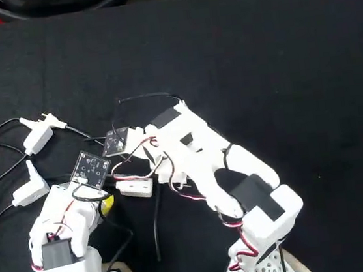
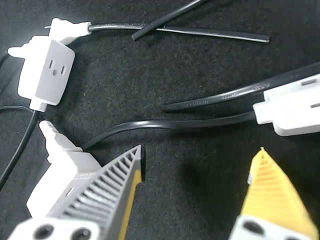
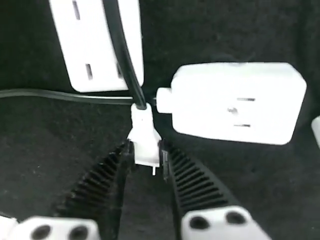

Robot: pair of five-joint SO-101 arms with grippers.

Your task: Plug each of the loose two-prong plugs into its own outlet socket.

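Clenched on a white two-prong plug (image 3: pixel 144 140), the right gripper (image 3: pixel 146 156) pinches the plug's body between its black fingers (image 3: pixel 192 180). The plug's black cord (image 3: pixel 120 45) runs away across a slotted block (image 3: pixel 90 45), and a socket-faced block (image 3: pixel 235 102) lies just beside the plug. Released, the left gripper (image 2: pixel 199 152) hangs over the black cloth with its grey finger (image 2: pixel 107 192) and yellow finger (image 2: pixel 272 190) spread wide and nothing between them.

In the high view, take the yellow finger as the centre of the dial. A white block (image 1: pixel 135 187) lies close by at about two o'clock, between the two arms. At about ten o'clock a near outlet block (image 1: pixel 30 189) rests on its cord beside the left arm. Farther off, at about eleven o'clock, a far outlet block (image 1: pixel 37 136) lies on the table (image 1: pixel 278 66). A second plug (image 1: pixel 49 118) lies against its far end, and whether that plug is seated cannot be told.
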